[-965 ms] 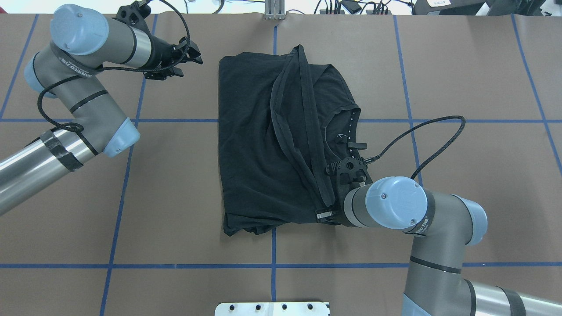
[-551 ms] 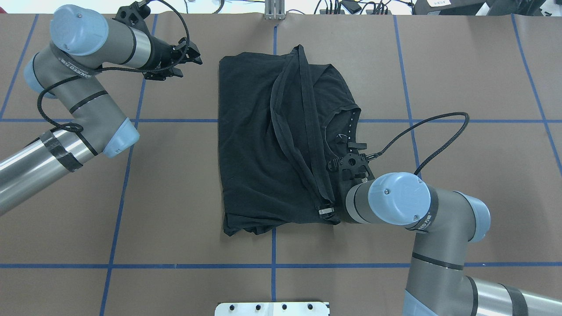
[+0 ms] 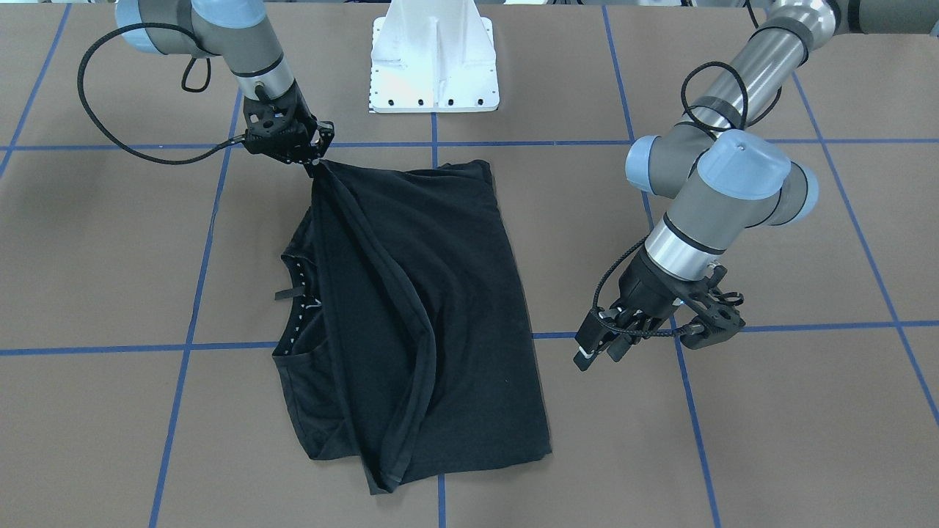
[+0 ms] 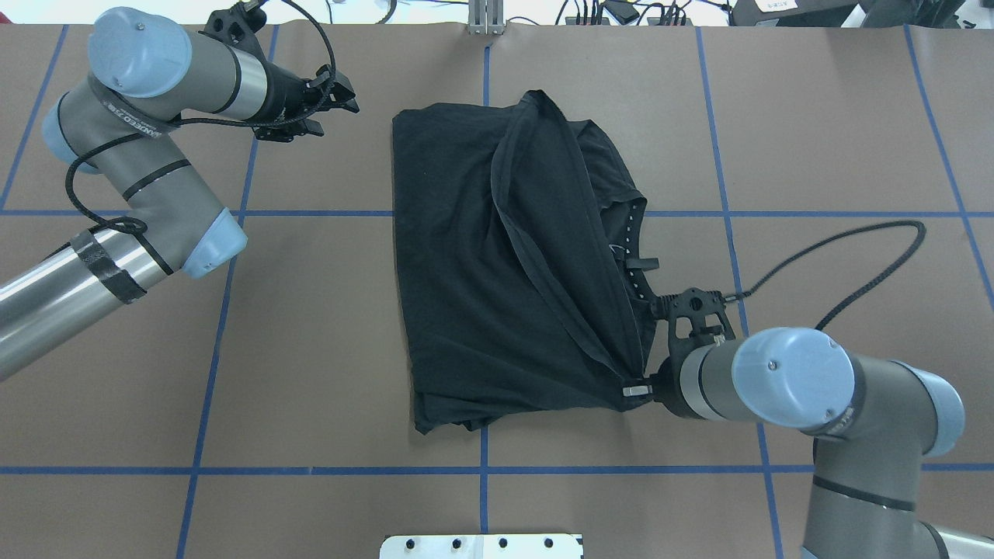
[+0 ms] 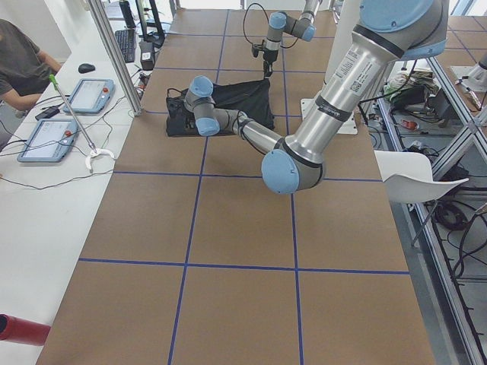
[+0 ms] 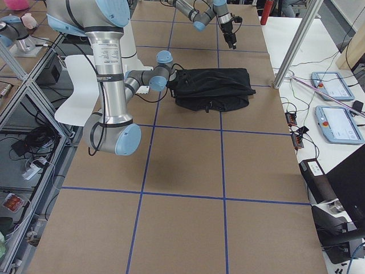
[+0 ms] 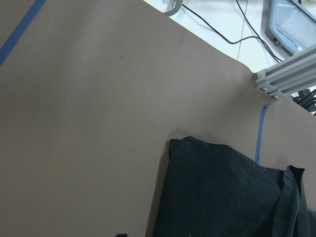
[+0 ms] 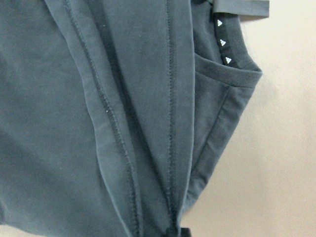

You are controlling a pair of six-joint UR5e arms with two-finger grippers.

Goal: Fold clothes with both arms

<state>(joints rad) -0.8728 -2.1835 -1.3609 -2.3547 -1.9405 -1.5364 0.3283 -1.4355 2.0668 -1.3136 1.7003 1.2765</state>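
brown worktop [image 4: 311,326] carries the black t-shirt [image 4: 466,272] near its middle, half folded. its left part lies flat. its right part is pulled into a taut ridge from the far edge down to my right jaws. right arm [image 4: 784,376] is low at the shirt's near right corner, right jaws pinching the hem [image 8: 178,98] there. left arm [image 4: 147,163] sits off the far left corner, left jaws spread, holding nothing, apart from the cloth.

risks, my read:
- biggest: nothing pins the flat part, so a sideways pull could slide the whole shirt across the worktop and skew the fold.
- next: only one corner is held, so the far end of the hem may lag and the lifted layer could twist or bunch along the ridge.
- then: the collar [image 4: 633,241] shows beside the raised flap and could end up creased or tucked crooked when the flap lands.
- smallest: the pinch looks right at the cloth edge. under tension it could slip out and the flap would drop short.
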